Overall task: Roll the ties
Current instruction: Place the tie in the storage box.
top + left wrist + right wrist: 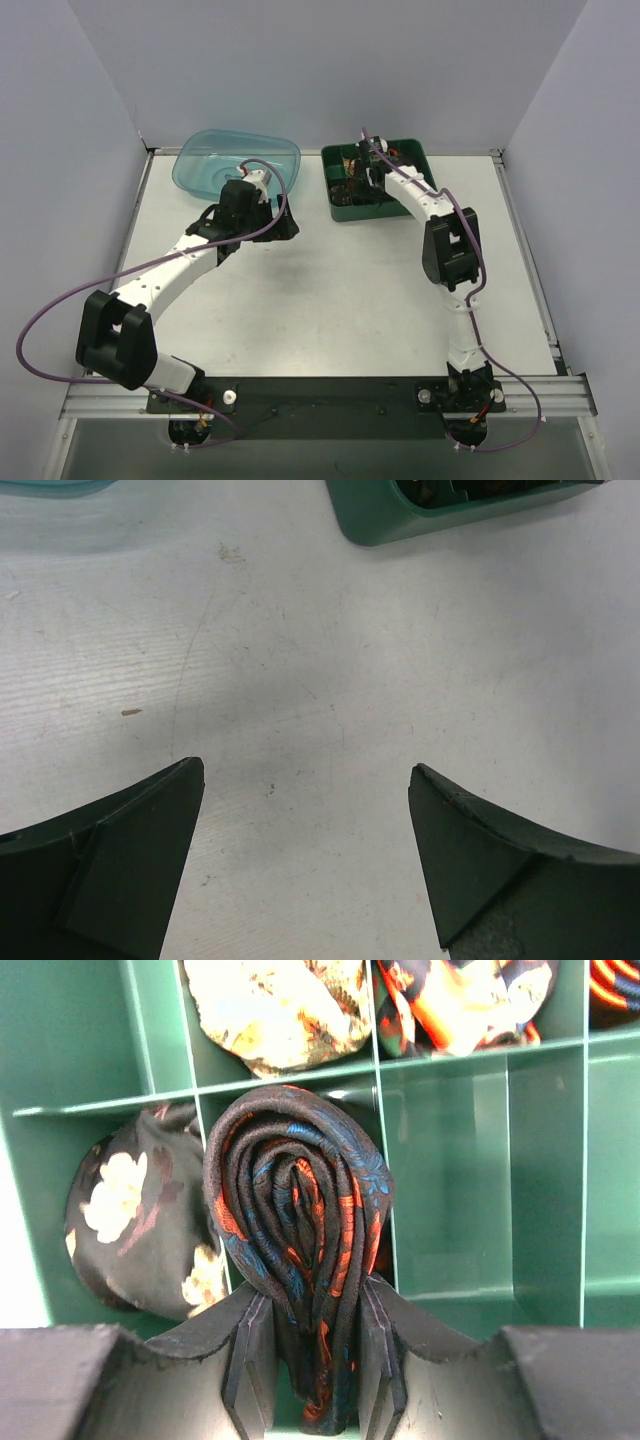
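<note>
Black fabric with an orange and blue pattern, the tightly rolled necktie [300, 1230] is clamped between the fingers of the right gripper [312, 1310], over a compartment of the green plastic divided tray [90, 1040]. Whether it touches the floor is unclear. In the compartment just beside it lies a dark rolled tie with cream flowers [130, 1220]. Well apart, the left gripper [305, 780] hangs spread wide and holds nothing, over the white table [330, 650].

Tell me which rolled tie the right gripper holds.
The black tie with orange and blue pattern, pinched in the right gripper. The black one with cream flowers, the cream one and the orange one sit in tray compartments, untouched.
</note>
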Motion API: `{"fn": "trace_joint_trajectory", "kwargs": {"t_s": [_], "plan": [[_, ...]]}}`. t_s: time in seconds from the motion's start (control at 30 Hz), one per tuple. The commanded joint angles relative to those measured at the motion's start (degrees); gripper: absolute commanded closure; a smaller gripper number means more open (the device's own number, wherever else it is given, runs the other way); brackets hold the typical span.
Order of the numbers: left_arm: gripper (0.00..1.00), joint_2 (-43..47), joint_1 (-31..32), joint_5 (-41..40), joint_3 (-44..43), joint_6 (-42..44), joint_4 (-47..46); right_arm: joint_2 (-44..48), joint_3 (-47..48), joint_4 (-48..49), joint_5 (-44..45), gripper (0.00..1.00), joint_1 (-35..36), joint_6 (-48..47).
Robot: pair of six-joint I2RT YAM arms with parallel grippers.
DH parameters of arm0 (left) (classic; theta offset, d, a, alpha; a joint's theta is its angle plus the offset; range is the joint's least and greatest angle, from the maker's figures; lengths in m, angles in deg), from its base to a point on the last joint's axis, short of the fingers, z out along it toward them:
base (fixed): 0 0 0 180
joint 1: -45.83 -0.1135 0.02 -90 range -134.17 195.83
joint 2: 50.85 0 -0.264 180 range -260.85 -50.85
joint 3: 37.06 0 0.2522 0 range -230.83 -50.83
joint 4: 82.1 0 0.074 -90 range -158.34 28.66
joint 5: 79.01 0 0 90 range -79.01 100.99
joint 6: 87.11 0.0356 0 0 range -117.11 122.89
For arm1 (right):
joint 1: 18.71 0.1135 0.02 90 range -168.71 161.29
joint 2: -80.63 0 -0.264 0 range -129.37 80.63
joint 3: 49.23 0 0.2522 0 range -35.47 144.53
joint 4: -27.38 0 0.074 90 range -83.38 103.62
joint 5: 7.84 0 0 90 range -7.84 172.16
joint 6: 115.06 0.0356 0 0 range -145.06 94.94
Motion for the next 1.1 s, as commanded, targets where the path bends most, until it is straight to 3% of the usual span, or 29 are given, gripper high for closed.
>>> {"fn": "trace_joint_trajectory", "kwargs": {"t_s": [0.0, 0.43, 0.53, 0.57, 0.67, 1.07], "plan": [[0.07, -0.2, -0.4, -0.7, 0.0, 1.3, -0.1, -5.1, 7.1, -9.1, 1.5, 1.0, 0.5, -1.7], [0.07, -0.9, -0.4, -0.6, -0.4, 1.3, -0.1, -6.5, 7.8, -10.6, -0.5, 0.99, 0.4, -2.8], [0.07, -0.9, -0.4, -0.8, -0.6, 1.4, 0.0, -4.9, 7.5, -10.6, -3.1, 0.91, 0.2, -2.9], [0.07, -0.9, -0.4, -0.7, -0.6, 1.4, 0.2, -3.9, 7.4, -10.6, -3.2, 0.76, 0.3, -2.9], [0.07, -0.7, -0.4, -0.9, -0.5, 1.5, 0.2, -1.8, 7.5, -10.6, -3.0, 0.6, 0.3, -2.9], [0.07, -1.5, -0.4, -0.7, -1.0, 1.6, 0.2, 2.6, 7.0, -10.7, -2.7, 0.31, 0.3, -1.3]]}}
